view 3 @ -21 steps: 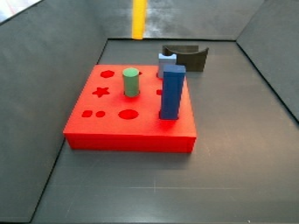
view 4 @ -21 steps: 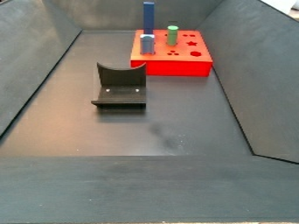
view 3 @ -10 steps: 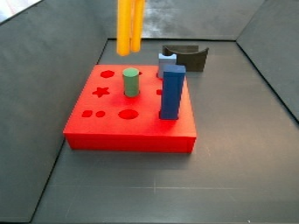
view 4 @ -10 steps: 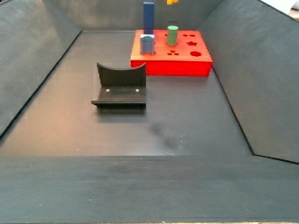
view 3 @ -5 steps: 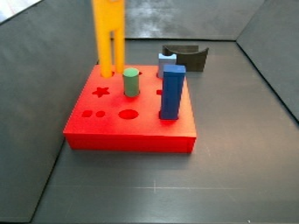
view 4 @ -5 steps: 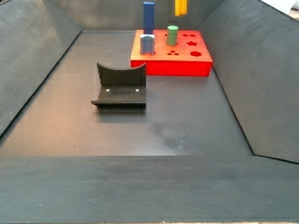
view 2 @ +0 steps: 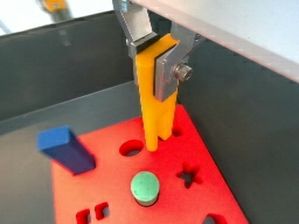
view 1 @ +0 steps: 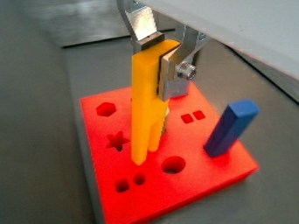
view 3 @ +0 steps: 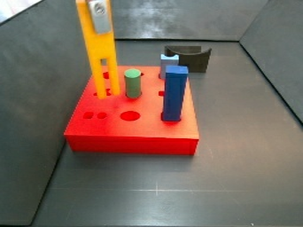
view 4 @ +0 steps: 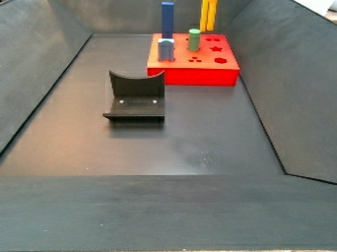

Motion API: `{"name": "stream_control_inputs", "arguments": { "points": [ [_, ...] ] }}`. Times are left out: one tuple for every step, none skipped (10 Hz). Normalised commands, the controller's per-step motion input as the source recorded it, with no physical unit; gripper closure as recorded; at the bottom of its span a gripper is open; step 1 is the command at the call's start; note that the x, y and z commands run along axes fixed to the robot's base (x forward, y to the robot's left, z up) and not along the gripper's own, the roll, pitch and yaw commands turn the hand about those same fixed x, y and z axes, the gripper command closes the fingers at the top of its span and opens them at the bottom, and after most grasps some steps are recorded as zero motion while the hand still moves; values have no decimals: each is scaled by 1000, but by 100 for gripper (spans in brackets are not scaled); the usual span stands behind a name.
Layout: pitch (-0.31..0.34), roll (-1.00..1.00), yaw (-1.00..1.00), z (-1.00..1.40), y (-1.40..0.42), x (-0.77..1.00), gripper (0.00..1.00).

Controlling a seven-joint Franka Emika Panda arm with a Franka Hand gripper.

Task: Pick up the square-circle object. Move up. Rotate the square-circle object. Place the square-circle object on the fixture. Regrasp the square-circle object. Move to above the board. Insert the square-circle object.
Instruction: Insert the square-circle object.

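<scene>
While the gripper (view 1: 162,54) pinches the square-circle object (view 1: 147,103) upright w/ prongs down, it hangs over the board (view 1: 216,179), btw green cylinder (view 2: 145,187) sits just beside.

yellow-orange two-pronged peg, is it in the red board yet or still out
Still out, apparently. The yellow-orange two-pronged peg hangs upright in the gripper, prongs just above the red board; actual contact cannot be told.

Fingers (view 1: 142,24) hold upright yellow square-circle object (view 3: 97,53) above red board (view 3: 130,131).
</scene>
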Motion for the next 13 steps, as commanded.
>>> {"name": "stream_control_inputs", "arguments": {
  "points": [
    [11,0,-1000,-203,0,0,100],
    [19,0,-1000,-197,0,0,100],
    [0,0,-1000,-340,0,-23,100],
    [-146,-150,-880,-469,0,-174,100],
    [-157,-150,-669,-329,-66,-403,100],
    [-57,-4,-303,-6,-186,-426,100],
    [-34,0,0,6,-106,-137,100],
    [-47,21,0,83,-129,-163,100],
    [-70,7,0,0,-103,-171,100],
    [-49,7,0,-83,-157,0,100],
    [-104,0,20,-31,-180,0,100],
    [-74,19,66,-54,-114,-91,100],
    [-20,0,63,-180,0,20,100]
  ]
}}
